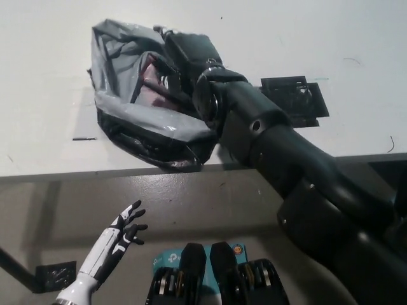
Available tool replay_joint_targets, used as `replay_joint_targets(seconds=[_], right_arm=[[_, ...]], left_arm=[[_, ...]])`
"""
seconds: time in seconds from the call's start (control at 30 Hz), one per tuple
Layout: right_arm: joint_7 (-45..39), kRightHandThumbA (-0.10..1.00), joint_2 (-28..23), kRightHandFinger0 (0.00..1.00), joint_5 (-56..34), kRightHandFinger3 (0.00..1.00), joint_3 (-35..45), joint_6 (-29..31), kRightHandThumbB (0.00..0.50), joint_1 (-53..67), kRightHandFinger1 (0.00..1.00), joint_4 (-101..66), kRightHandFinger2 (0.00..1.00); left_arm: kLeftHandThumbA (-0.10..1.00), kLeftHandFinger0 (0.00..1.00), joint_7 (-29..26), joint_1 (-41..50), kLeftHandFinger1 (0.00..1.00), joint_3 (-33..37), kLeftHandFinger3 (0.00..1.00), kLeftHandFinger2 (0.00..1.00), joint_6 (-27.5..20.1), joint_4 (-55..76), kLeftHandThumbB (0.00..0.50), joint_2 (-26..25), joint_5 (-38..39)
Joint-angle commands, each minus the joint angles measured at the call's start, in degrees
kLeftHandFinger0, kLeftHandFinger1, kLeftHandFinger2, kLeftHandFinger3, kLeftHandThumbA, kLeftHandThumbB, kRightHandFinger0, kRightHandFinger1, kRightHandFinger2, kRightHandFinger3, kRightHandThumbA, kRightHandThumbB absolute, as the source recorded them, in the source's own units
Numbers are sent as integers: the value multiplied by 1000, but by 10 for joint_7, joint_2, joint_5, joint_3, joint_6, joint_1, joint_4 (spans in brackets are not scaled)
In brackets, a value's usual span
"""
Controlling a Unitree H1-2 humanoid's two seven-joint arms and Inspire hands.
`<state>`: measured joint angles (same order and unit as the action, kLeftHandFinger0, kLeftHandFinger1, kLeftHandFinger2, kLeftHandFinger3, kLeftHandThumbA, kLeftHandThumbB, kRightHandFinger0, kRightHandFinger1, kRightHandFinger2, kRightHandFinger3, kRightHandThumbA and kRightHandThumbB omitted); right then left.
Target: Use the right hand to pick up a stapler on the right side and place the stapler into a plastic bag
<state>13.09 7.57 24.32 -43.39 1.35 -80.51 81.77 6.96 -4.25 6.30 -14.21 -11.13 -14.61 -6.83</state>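
**Right hand at the bag mouth**

The black right hand point(184, 54) reaches over the rim into the grey plastic bag point(121, 114), whose folded-back mouth gapes on the white table point(44, 76) to admit it. Whether this hand is clasped or spread cannot be told. The stapler is hidden, probably inside the mouth. The white left hand point(124, 229) rests below the table edge, spread and empty.

The black right arm point(286, 159) stretches up from the lower right to the plastic bag point(137, 119), where the right hand point(187, 54) is sunk into the bag's open mouth. The white left hand point(124, 230) rests well below the bag, fingers spread and holding nothing.
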Motion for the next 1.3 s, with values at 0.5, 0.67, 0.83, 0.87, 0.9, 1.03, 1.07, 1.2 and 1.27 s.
replay_joint_targets(seconds=[0.5,0.67,0.83,0.87,0.9,1.03,1.07,1.2,1.27], right_arm=[[76,1000,-57,1000,23,1000,76,132,479,-86,1000,-53,1000],[13,1000,-149,1000,-80,1000,232,150,405,-74,1000,-255,1000],[-70,1000,-247,1000,-132,1000,324,37,404,43,1000,-609,1000],[-78,1000,-265,1000,-149,1000,341,19,424,80,1000,-683,1000],[-83,1000,-277,1000,-160,1000,353,6,425,105,1000,-734,1000],[-88,1000,-329,1000,-203,1000,404,-19,450,254,1000,-957,1000],[-83,1000,-335,1000,-207,1000,410,-6,429,282,1000,-984,1000],[-34,1000,-320,1000,-150,1000,418,58,356,472,1000,-1124,1000],[-1,1000,-286,1000,-108,1000,394,118,287,546,1000,-1144,1000]], left_arm=[[1000,583,11,-16,710,8,1000,856,-10,11,340,-10,-19],[1000,805,9,-40,908,1,1000,1000,-18,4,376,-11,-13],[1000,1000,6,-48,1000,-11,1000,1000,-24,-1,498,-8,5],[1000,1000,13,-48,1000,-14,1000,1000,-14,1,500,-6,21],[1000,1000,17,-49,1000,-17,1000,1000,-6,2,500,-5,32],[1000,1000,31,-59,1000,-23,1000,1000,-11,-5,500,-10,58],[1000,1000,30,-66,1000,-22,1000,1000,-21,-14,500,-14,52],[1000,1000,45,-86,1000,-23,1000,1000,-34,-44,500,-20,67],[1000,1000,48,-92,1000,-21,1000,1000,-43,-55,500,-18,70]])
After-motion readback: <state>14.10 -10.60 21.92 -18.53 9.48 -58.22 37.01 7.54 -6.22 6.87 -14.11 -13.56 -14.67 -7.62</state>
